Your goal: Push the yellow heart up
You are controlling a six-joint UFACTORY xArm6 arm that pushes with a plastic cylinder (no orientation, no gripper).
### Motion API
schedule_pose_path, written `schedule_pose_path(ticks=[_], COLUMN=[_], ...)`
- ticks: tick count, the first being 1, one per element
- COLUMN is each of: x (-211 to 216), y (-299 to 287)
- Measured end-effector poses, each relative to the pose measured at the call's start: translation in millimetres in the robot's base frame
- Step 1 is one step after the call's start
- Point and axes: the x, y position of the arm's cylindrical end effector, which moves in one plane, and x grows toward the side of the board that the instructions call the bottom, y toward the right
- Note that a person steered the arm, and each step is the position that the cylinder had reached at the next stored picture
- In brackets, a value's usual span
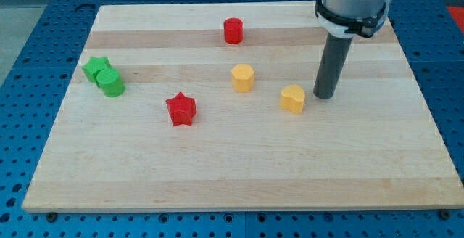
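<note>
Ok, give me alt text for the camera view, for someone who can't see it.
My tip rests on a wooden board just right of the yellow heart, slightly above it. Another yellow block sits left of the heart, a red cylinder near the top, a red star left of centre, and two touching green blocks at far left.

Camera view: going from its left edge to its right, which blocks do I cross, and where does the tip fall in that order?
Green star → green cylinder → red star → red cylinder → yellow block → yellow heart → my tip, just right of the heart.
</note>
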Motion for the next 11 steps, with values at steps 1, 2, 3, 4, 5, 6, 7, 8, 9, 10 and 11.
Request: schedule_pose_path(ticks=[1,2,3,4,5,6,7,8,9,10,11], x=[11.0,29.7,42.6,47.5,48.1,48.1,47.8,41.8,41.1,32.9,23.3], y=[0.0,0.0,0.0,-1.3,-17.4,-37.2,-43.6,-46.2,-46.2,-46.2,-46.2])
